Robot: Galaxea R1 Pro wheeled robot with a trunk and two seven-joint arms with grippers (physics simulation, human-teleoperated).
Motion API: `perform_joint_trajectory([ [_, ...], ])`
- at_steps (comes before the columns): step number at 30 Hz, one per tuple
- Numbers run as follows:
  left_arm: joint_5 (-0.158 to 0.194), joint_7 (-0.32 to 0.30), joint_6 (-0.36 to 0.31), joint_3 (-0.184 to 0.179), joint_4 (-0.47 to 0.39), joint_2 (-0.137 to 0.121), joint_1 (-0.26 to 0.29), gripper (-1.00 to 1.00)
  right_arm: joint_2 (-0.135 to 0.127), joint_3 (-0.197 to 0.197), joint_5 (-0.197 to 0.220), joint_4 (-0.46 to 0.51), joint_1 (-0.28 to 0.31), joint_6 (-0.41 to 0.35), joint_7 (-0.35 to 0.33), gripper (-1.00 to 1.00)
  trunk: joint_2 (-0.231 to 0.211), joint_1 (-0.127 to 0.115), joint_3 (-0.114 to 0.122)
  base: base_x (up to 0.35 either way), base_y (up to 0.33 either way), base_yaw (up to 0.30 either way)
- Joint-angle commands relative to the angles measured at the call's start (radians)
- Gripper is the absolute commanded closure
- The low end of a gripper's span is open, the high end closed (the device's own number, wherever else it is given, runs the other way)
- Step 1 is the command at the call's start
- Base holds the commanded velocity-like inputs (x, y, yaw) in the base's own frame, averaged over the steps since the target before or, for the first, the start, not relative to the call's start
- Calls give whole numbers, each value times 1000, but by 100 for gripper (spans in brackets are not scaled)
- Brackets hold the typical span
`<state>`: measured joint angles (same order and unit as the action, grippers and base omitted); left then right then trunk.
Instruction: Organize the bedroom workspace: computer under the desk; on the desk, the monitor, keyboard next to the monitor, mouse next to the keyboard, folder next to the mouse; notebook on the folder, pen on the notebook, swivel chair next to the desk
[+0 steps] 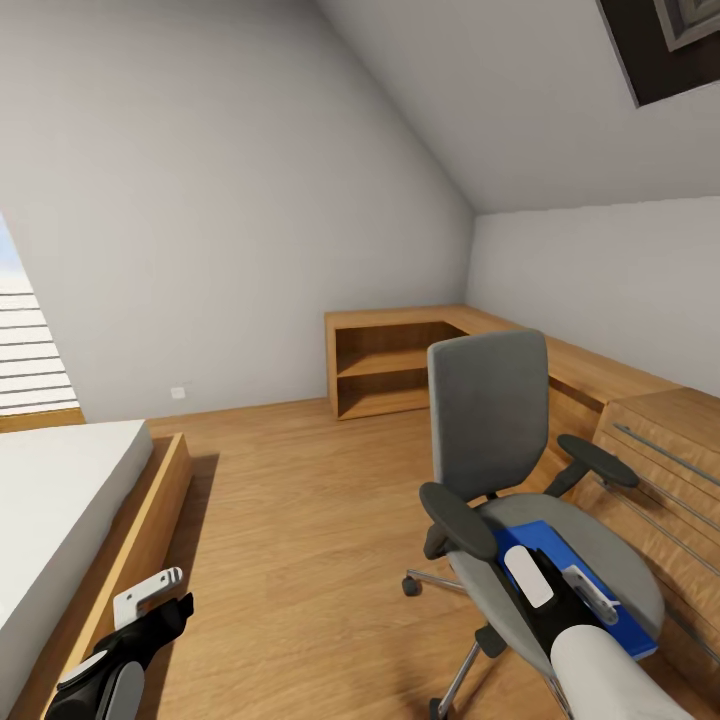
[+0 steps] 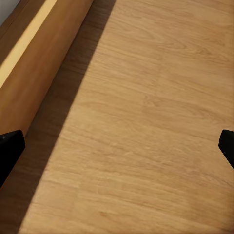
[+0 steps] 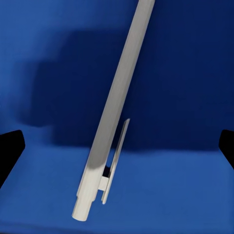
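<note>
The grey swivel chair (image 1: pixel 490 410) stands on the wood floor at the right, its seat facing me. A bright-blue folder (image 1: pixel 528 536) lies flat on the seat. In the right wrist view a slim pale-grey pen (image 3: pixel 117 107) with a clip rests on the folder (image 3: pixel 185 97). My right gripper (image 1: pixel 560 600) hovers just above the folder, open, with the pen lying between its spread fingers (image 3: pixel 118 148). My left gripper (image 1: pixel 165 610) hangs low at the left beside the bed frame, open over bare floor (image 2: pixel 118 146).
A white bed in a wooden frame (image 1: pixel 60 500) fills the left side. Low wooden cabinets with open shelves (image 1: pixel 390 365) run along the far wall and round the corner. Wooden drawers (image 1: pixel 660 470) stand close behind the chair. Open floor (image 1: pixel 300 500) lies between bed and chair.
</note>
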<state>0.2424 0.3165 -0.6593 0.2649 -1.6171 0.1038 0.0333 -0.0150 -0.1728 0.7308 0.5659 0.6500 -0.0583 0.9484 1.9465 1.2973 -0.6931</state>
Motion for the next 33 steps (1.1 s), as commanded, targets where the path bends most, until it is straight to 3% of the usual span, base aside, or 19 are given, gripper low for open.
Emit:
perform_joint_trajectory([
  [1, 11, 7, -3, 1, -1, 1, 1, -100, 0, 0, 2, 2, 0, -6, 4, -100, 1, 0, -1, 0, 0, 0],
  [33, 11, 7, -5, 0, -1, 1, 1, -100, 0, 0, 2, 2, 0, -6, 4, -100, 1, 0, -1, 35, 0, 0],
])
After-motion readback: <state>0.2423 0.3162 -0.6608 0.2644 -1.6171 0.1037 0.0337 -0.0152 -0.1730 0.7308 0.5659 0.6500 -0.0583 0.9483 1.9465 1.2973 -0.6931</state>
